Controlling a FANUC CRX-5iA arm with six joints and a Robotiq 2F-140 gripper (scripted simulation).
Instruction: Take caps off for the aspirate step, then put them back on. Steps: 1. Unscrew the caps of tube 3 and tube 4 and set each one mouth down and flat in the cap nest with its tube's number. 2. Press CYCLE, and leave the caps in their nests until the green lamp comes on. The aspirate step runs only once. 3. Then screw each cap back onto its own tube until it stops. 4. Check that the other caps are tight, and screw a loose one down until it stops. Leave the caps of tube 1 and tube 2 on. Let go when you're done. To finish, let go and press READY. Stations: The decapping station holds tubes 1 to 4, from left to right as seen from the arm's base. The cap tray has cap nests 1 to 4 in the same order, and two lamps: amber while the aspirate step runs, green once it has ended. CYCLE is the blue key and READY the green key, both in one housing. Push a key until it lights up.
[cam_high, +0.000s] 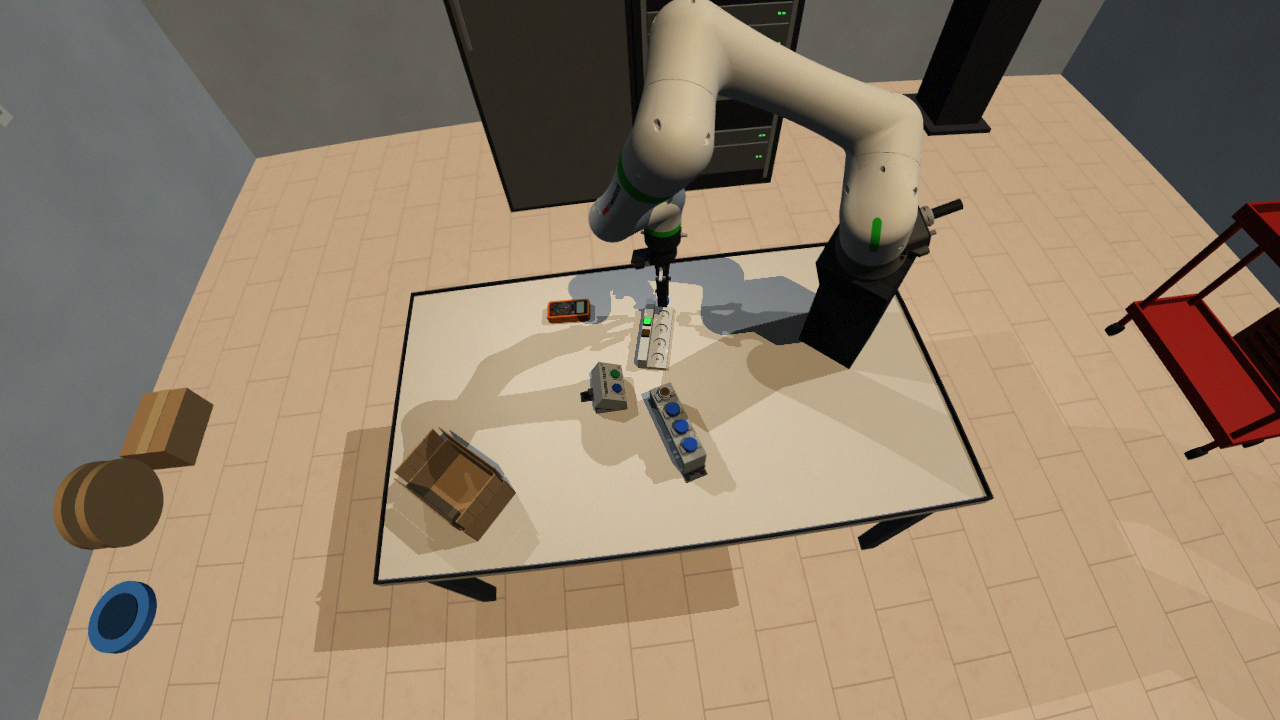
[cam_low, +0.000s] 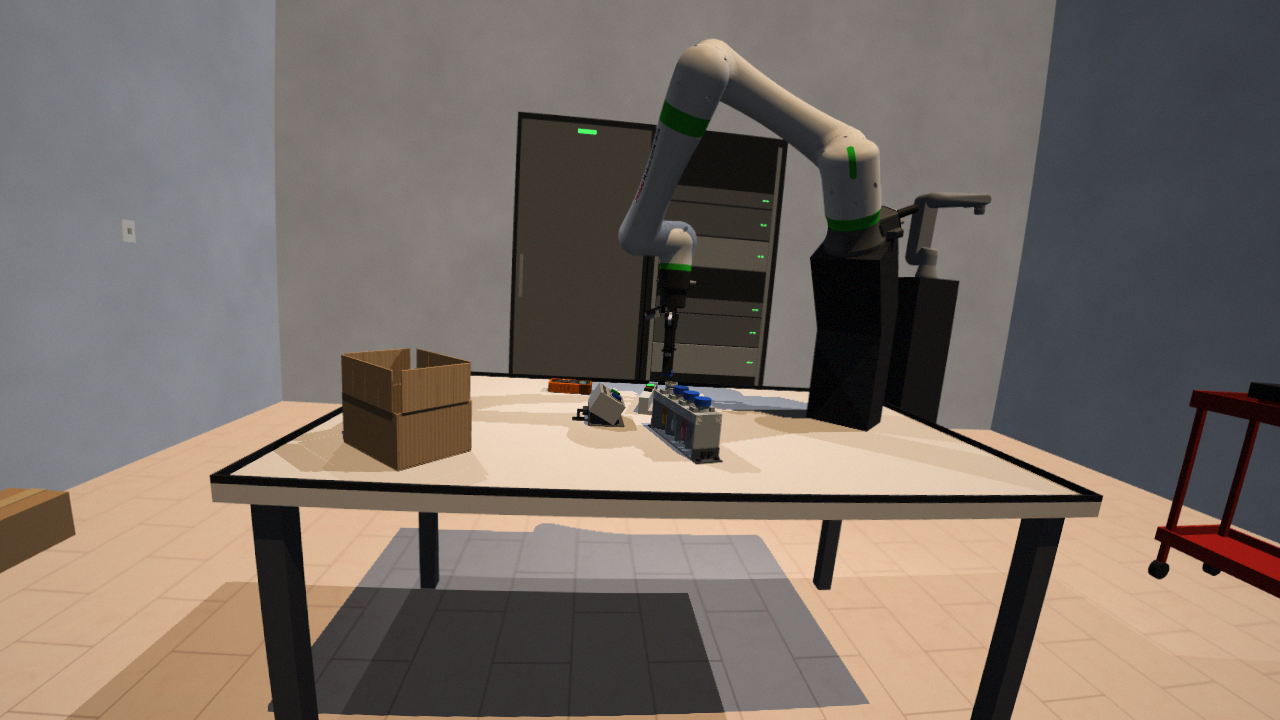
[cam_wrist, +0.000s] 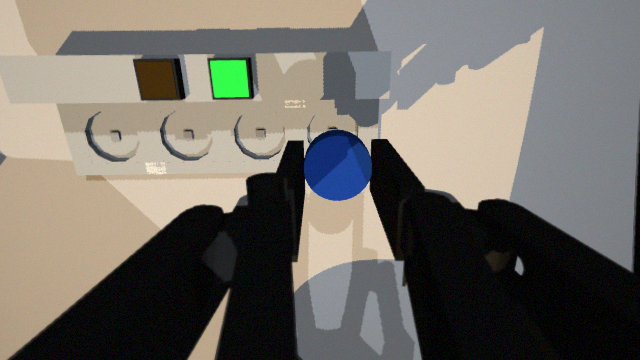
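The hand (cam_wrist: 338, 167) is closed on a blue cap (cam_wrist: 338, 165), apparently lifted just above the cap tray (cam_wrist: 60, 80), beside its lit green lamp (cam_wrist: 230, 78).

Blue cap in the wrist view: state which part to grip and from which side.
Grip the blue cap by its round side wall, coming from directly above, with fingers on opposite sides. It is a short disc facing the camera. The gripper is shut on it this way.
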